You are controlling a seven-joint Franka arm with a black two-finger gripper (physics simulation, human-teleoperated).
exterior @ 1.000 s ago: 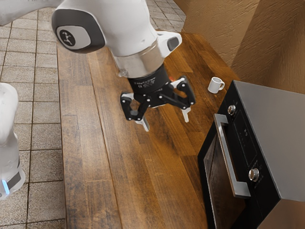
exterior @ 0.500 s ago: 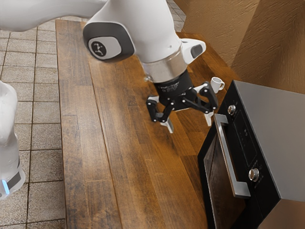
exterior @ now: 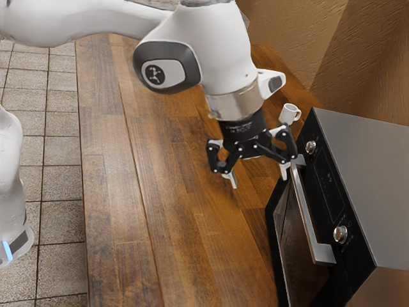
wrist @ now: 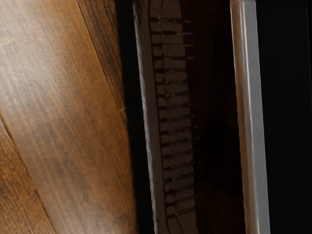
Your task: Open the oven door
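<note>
Jaws spread apart, holding nothing; oven handle (exterior: pixel 305 208) just toward exterior view's right, long axis slanting down-right.

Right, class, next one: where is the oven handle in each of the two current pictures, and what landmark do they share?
Exterior view: toward the exterior view's right, the oven handle slants along the oven's front.
Wrist view: the handle is the pale bar to the right of the dark door glass.
Shared landmark: the wooden tabletop.
</note>
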